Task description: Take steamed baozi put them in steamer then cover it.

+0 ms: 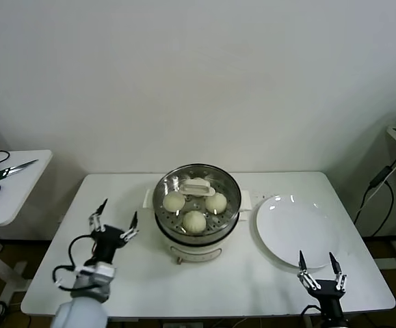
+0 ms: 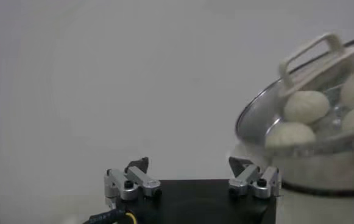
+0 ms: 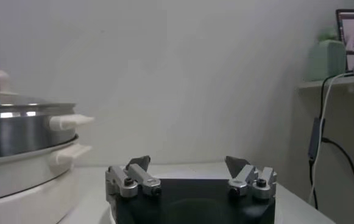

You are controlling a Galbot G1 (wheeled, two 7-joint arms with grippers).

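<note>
- The steamer (image 1: 196, 220) stands mid-table, with the cover (image 1: 197, 193) seated on its rim and the cream knob (image 1: 198, 186) toward 12 o'clock of the pot.
- Through the glass, 3 steamed baozi (image 1: 194, 221) show clearly on the perforated tray, at roughly 9, 3 and 6 o'clock; a 4th sits under the knob and can be made out in the left wrist view.
- The left gripper (image 1: 114, 219) hovers at 9 o'clock of the steamer, near but apart from it, fingers spread wide and holding nothing.
- The right gripper (image 1: 318, 267) hangs at about 4 o'clock, near the table's front edge, jaws wide and empty, just below the white plate (image 1: 290, 229), which is bare.
- Judging from this, the task looks essentially finished.
- Risks: the left wrist view shows the cover (image 2: 304, 103) close to the left gripper (image 2: 192, 173), so a sideways swing could clip the rim and shift the lid.
- The right arm, if lifted carelessly, could nudge the plate toward the pot handle.
</note>
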